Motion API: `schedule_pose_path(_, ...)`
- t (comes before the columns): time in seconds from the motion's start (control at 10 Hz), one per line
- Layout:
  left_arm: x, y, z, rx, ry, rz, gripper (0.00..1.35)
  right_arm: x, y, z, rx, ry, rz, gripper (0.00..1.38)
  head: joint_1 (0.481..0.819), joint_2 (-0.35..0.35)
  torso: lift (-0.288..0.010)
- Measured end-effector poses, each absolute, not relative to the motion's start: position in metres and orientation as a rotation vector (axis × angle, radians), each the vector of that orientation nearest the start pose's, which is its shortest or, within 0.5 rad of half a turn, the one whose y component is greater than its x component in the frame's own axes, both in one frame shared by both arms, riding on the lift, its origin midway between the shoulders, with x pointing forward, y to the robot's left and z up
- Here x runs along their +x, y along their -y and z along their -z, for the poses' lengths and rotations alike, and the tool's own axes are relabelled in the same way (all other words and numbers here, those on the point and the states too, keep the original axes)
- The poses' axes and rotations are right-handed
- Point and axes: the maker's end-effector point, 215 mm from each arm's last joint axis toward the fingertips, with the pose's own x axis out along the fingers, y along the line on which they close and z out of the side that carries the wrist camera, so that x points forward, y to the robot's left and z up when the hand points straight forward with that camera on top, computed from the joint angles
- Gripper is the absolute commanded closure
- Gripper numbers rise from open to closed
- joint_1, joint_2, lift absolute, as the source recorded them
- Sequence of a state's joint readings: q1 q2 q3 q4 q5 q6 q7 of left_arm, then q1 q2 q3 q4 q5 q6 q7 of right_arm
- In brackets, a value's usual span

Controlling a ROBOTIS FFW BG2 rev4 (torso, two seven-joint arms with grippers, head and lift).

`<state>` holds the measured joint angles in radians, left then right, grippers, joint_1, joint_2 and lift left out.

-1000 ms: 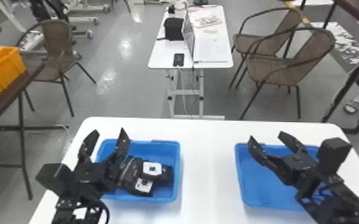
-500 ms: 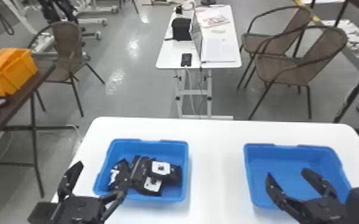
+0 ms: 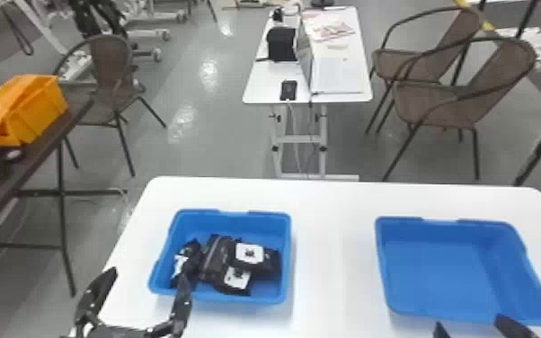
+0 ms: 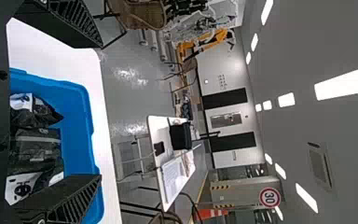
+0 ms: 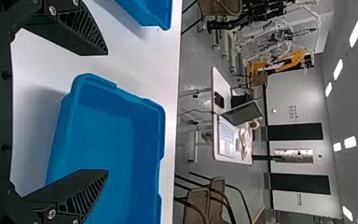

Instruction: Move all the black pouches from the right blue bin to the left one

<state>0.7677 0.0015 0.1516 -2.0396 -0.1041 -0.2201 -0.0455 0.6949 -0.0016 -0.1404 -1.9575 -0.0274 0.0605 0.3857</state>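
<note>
Brown chairs (image 3: 436, 105) stand beyond the table (image 3: 334, 251) as left gripper (image 3: 148, 273) and right gripper (image 3: 469, 320) gape wide, black, white-patched pouches (image 3: 218, 263) heaped in the left bin (image 3: 233, 221).

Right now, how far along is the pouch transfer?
It looks complete. Done: the black pouches lie heaped in the left bin, and the right bin is empty. In hand: nothing; the left tool and right tool are open, with nothing gripped. Remaining: apparently no pouch to move.
</note>
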Motion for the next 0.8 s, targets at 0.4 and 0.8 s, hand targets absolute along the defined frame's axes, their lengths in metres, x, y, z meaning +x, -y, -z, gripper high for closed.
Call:
schedule_pose_path(0.4, 0.356, -0.281, 0.389, 0.142, -0.117, -0.034, 0.00, 0.353, 0.222, 0.470, -0.021, -0.342, -0.328, 0.12, 0.695, 0.096, 0.010)
schedule_pose_path(0.8, 0.356, -0.279, 0.392, 0.120, -0.127, -0.041, 0.00, 0.353, 0.227, 0.467, -0.032, -0.324, -0.322, 0.12, 0.695, 0.085, 0.010)
